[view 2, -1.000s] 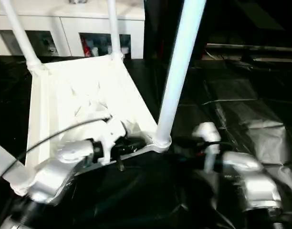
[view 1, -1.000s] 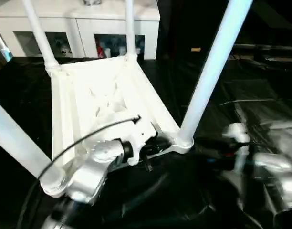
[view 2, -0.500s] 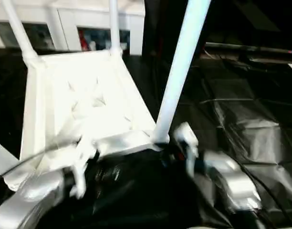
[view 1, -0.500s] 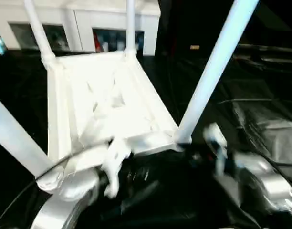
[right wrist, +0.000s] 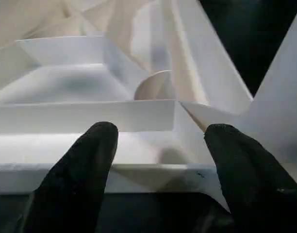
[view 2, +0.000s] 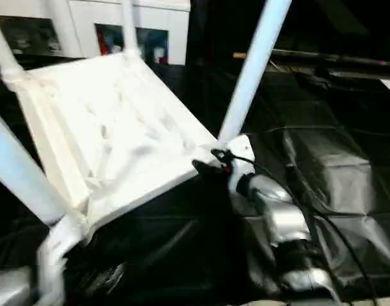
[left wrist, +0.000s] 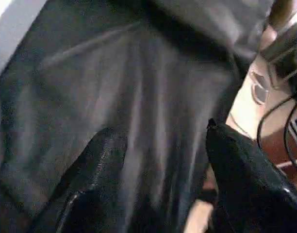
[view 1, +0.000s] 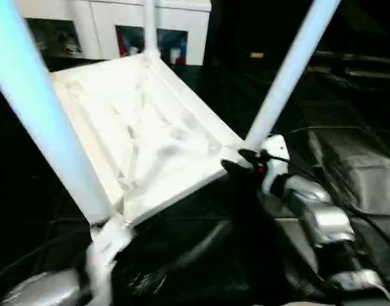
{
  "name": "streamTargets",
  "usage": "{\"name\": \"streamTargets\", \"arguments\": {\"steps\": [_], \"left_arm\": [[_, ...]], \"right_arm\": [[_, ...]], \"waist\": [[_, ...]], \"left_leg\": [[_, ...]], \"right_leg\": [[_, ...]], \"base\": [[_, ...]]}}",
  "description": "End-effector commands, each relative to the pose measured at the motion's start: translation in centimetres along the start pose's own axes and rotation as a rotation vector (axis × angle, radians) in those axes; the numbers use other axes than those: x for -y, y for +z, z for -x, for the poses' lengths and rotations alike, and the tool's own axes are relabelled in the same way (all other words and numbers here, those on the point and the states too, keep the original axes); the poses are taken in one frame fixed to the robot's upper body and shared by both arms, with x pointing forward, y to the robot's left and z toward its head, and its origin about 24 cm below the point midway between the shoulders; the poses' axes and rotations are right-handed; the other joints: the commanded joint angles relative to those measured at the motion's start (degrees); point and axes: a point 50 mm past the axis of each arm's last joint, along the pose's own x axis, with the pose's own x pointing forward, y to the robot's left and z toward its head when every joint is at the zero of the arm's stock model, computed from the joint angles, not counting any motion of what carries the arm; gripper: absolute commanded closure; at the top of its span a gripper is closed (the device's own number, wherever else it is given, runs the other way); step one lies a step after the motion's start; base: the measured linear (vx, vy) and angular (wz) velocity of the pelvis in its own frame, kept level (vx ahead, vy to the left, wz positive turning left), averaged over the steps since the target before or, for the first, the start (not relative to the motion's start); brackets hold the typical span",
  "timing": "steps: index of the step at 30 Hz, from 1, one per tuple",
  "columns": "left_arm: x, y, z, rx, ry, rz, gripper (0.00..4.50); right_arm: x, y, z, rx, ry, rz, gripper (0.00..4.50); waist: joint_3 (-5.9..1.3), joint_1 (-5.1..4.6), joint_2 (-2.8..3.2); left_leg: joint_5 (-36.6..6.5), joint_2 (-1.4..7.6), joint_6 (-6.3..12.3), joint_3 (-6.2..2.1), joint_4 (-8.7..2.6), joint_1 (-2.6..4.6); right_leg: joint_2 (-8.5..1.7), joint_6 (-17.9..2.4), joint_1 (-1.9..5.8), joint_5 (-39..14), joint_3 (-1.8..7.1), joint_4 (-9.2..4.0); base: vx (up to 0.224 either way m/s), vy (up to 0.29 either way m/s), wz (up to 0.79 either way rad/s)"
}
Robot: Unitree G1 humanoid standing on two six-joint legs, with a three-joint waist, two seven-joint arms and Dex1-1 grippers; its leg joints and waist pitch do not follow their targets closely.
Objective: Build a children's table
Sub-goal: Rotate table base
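I see the table [view 1: 144, 127] lying upside down on the black sheet [view 1: 348, 166], legs up. My right gripper [right wrist: 158, 145] sits spread at its near corner, gripping nothing. My left gripper [left wrist: 158, 155] is spread over the sheet, empty.

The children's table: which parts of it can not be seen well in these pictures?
- children's table: leg tops cut off by the upper edge in both eye views.
- Its ribbed underside: blurred in the eye views.
- Near right corner socket: partly hidden behind the right gripper.
- Near left leg foot: blurred beside the left arm.
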Motion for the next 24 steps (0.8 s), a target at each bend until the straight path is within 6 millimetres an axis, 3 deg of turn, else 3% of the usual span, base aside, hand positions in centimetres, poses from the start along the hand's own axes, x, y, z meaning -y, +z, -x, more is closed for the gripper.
{"name": "streamTargets", "arguments": {"steps": [1,4,8,9,13,14,20,24], "left_arm": [[-0.2,0.4,1.3,0.011,0.014,-0.013,1.07],[-1.2,1.2,2.7,0.066,0.073,-0.065,0.78],[-2.2,2.4,3.9,0.132,0.114,-0.140,0.57],[-2.5,3.0,4.1,0.175,0.129,-0.164,0.39],[-3.0,5.4,3.3,0.355,0.134,-0.223,0.12],[-3.2,6.4,2.7,0.450,0.118,-0.222,0.12],[-3.9,7.3,-0.1,0.485,0.068,-0.252,0.12],[-4.3,7.9,-1.5,0.495,0.070,-0.270,0.12]], "right_arm": [[1.1,0.0,0.3,0.018,-0.068,-0.015,1.19],[1.0,0.0,0.7,0.032,-0.035,-0.024,1.19],[0.9,-0.5,1.7,0.028,0.019,-0.028,1.19],[0.8,-0.8,2.2,0.023,0.039,-0.022,1.19],[1.2,-1.5,3.6,0.014,0.031,-0.027,1.19],[1.5,-1.8,4.2,0.011,-0.005,-0.030,1.19],[1.2,-2.9,4.3,-0.008,-0.047,-0.045,1.19],[0.7,-3.2,3.8,-0.023,-0.053,-0.049,1.19]], "waist": [[-2.63,-0.20,1.35],[-2.81,-0.03,1.21],[-2.97,-0.05,1.12],[-3.23,0.09,1.37],[-3.39,0.74,1.65],[-3.31,0.70,1.42],[-3.58,0.69,1.33],[-3.98,0.78,1.22]], "left_leg": [[-13.32,2.98,0.28,-0.76,-4.68,1.88],[-12.09,2.98,0.95,-0.82,-4.62,1.68],[-12.57,2.94,1.37,-1.00,-4.65,1.55],[-12.30,3.04,1.23,-0.86,-4.47,1.91],[-13.32,3.09,0.66,-0.71,-4.37,2.34],[-15.02,3.08,-0.40,-0.95,-4.64,1.87],[-18.75,2.88,-1.57,-1.42,-4.43,2.05],[-16.93,2.98,-1.45,-1.42,-4.28,2.12]], "right_leg": [[-2.10,-10.93,1.29,-9.35,2.64,-3.54],[-2.24,-11.17,1.81,-7.29,2.60,-3.28],[-2.44,-10.99,2.15,-9.04,2.59,-3.31],[-2.42,-11.09,2.06,-8.33,2.67,-3.26],[-2.45,-12.27,1.91,-8.06,2.71,-3.35],[-2.60,-11.95,2.32,-11.00,2.57,-3.37],[-3.02,-8.47,2.22,-20.83,2.69,-4.29],[-2.96,-9.14,2.24,-18.08,2.63,-3.92]], "base": [[0.000,0.000,0.00],[0.000,0.000,0.00],[0.000,0.000,0.00],[0.000,0.000,0.00],[0.000,0.000,0.00],[0.000,0.000,0.00],[0.000,0.000,0.00],[0.000,0.000,0.00]]}}
